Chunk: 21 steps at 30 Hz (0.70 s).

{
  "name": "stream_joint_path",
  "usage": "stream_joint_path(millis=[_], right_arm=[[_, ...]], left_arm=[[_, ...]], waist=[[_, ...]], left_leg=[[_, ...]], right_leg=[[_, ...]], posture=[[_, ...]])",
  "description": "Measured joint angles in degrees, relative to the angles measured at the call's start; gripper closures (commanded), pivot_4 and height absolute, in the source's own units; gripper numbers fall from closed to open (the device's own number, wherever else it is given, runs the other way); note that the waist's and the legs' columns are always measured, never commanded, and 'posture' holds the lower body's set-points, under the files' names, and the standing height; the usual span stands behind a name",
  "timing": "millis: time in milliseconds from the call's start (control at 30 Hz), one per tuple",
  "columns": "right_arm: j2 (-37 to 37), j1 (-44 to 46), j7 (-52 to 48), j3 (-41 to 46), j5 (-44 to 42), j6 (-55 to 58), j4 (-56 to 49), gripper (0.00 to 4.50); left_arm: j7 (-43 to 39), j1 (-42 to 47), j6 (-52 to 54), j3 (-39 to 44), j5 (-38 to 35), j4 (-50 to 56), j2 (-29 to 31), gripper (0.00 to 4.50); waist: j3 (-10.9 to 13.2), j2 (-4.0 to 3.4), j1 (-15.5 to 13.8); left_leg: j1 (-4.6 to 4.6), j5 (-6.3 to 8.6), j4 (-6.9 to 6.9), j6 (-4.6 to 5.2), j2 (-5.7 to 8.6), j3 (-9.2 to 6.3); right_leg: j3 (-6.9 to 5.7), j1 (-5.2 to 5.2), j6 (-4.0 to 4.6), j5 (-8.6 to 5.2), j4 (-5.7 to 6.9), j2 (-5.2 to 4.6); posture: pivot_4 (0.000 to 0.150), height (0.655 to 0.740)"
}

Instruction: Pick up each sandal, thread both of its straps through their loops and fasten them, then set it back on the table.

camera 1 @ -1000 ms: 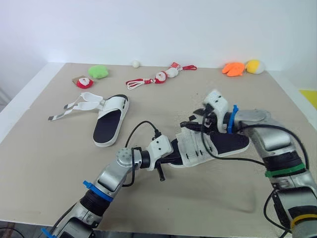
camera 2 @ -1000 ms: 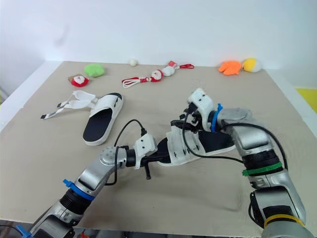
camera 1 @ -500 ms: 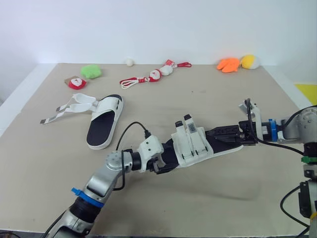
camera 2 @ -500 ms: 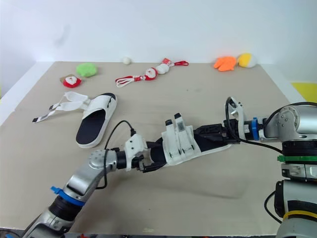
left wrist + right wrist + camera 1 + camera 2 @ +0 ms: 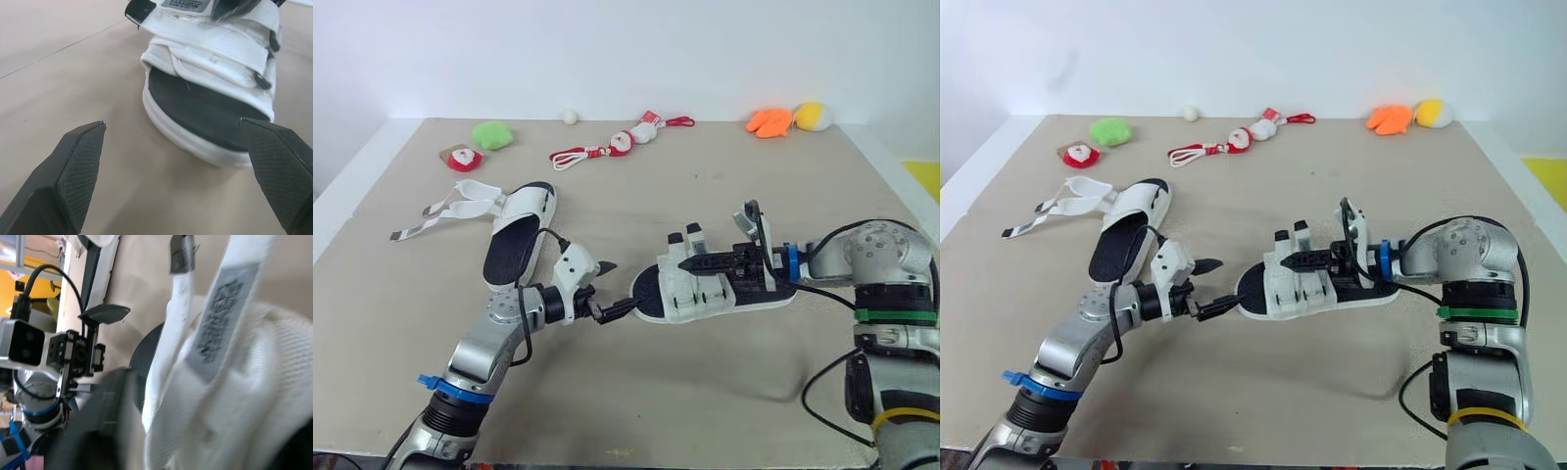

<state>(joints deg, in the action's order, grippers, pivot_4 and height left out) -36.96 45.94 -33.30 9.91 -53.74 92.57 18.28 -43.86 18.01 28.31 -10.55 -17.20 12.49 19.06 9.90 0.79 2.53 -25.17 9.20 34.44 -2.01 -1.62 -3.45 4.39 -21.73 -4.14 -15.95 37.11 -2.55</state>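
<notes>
Left wrist view: the left hand hangs low over the desk. Its two black fingers are spread wide and hold nothing. The toe of the near sandal sits framed between them, untouched. That stance looks like a hand that has just let go of the toe and is backing away while the other arm works the fastenings.

In the left eye view this sandal lies flat on the desk, right of centre. Its white straps are laid across the footbed, and their tabs stick out at the far side. The right hand reaches in from the right edge across those straps, probably to press or tug one. Whether it is closed on a strap I cannot tell.

The second sandal sits at the left of the frame, well apart. Its loose straps splay toward the left edge, so it appears not yet fastened.
</notes>
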Motion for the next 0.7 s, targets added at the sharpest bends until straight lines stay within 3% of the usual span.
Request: stream_joint_path(millis=[100,133,300,400,633,667,700], right_arm=[[1.5,-1.1,2.0,3.5,-0.9,0.1,-1.4,4.36],[2.8,-1.3,3.0,5.8,-1.0,-0.1,-2.2,4.37],[11.1,-1.0,16.7,21.9,0.6,-13.7,-4.0,4.37],[14.1,-0.8,28.2,30.8,4.9,-28.7,-3.6,4.37],[17.3,-0.7,40.5,38.5,10.4,-51.7,4.8,4.37],[17.4,-0.8,41.2,38.4,11.0,-53.6,5.8,3.57],[17.6,-1.1,41.4,38.0,11.5,-55.5,6.1,3.26]], left_arm=[[0.6,0.0,0.9,0.2,-1.0,1.3,0.0,0.00],[0.8,0.1,1.0,0.4,-1.4,1.7,0.0,0.00],[2.2,2.4,1.6,1.9,-3.0,2.3,-0.2,0.00],[2.6,3.1,1.5,2.4,-3.0,2.1,-0.1,0.00],[3.0,5.2,-0.1,2.5,-3.0,0.0,-0.7,0.00],[3.2,5.3,-0.5,2.5,-3.0,-0.5,-0.9,0.00],[3.4,5.3,-0.9,2.5,-2.9,-0.8,-1.0,0.00]], waist=[[0.0,-0.01,0.0],[0.0,0.01,0.0],[0.1,0.01,0.0],[0.1,0.01,-0.2],[0.1,-0.12,0.3],[0.0,-0.17,0.3],[0.0,-0.18,0.3]], left_leg=[[-0.01,0.00,-0.01,0.00,-0.02,0.01],[-0.01,0.00,0.01,0.00,-0.05,0.00],[0.00,-0.10,0.04,-0.08,-0.08,0.00],[-0.04,-0.17,0.05,-0.18,-0.03,0.04],[0.02,-0.18,-0.11,-0.19,-0.09,0.17],[0.05,-0.18,-0.12,-0.19,-0.10,0.19],[0.06,-0.18,-0.12,-0.18,-0.12,0.19]], right_leg=[[0.01,-0.04,0.00,0.00,0.03,0.02],[0.01,-0.04,0.00,0.00,0.05,0.05],[0.04,-0.09,-0.12,0.09,0.11,0.12],[0.06,-0.08,-0.10,0.12,0.10,0.05],[0.25,-0.23,-0.06,0.14,0.18,0.13],[0.30,-0.25,-0.06,0.14,0.22,0.16],[0.30,-0.25,-0.06,0.14,0.25,0.17]], posture=[[0.150,0.7400],[0.150,0.7400],[0.150,0.7400],[0.150,0.7400],[0.150,0.7400],[0.150,0.7400],[0.150,0.7400]])
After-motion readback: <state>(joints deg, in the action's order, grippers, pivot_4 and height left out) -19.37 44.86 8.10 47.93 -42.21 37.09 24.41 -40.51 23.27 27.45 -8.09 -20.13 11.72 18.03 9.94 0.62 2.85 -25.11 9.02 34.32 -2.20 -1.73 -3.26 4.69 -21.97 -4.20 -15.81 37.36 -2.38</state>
